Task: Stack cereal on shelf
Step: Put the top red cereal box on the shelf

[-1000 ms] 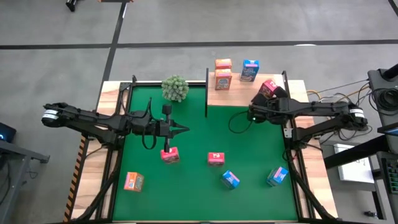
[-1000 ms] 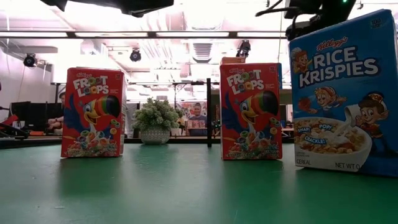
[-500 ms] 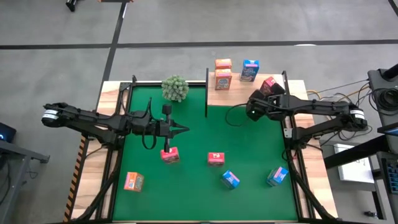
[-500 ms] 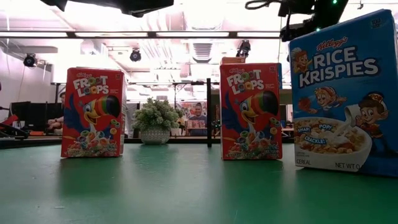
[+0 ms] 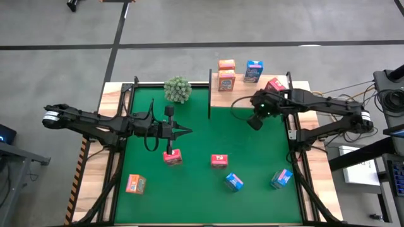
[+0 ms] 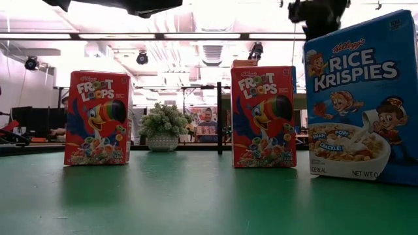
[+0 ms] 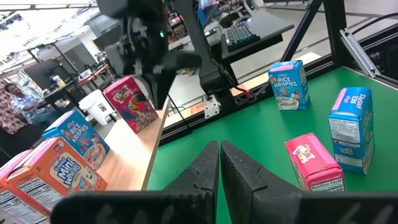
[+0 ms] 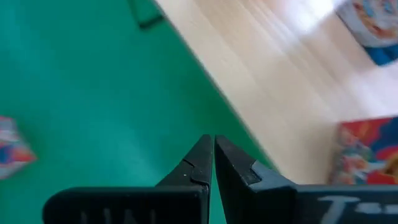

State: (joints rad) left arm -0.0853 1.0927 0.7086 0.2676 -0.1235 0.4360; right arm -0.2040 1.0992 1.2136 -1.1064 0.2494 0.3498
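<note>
R gripper (image 5: 254,122) empty, fingers together, just off shelf (image 5: 243,94) edge. Next: open, move right, staying high near shelf edge. L gripper (image 5: 188,132) together, idle.

Four cereal boxes stand on the shelf (image 5: 252,93): two orange (image 5: 226,74), one blue (image 5: 253,71), one red-pink (image 5: 275,85). Two red-pink (image 5: 172,157), two blue (image 5: 233,182) and one orange (image 5: 135,184) lie scattered on the green mat.

A robotics lab or workshop: the desk (image 5: 113,189) stands on a bare grey concrete floor (image 5: 189,22), cables (image 5: 334,98) trail off its side, and beyond it are ceiling ducts (image 6: 215,52), spotlights (image 6: 142,58), benches with a keyboard (image 7: 245,34), and a person (image 6: 208,119) seated far back.
</note>
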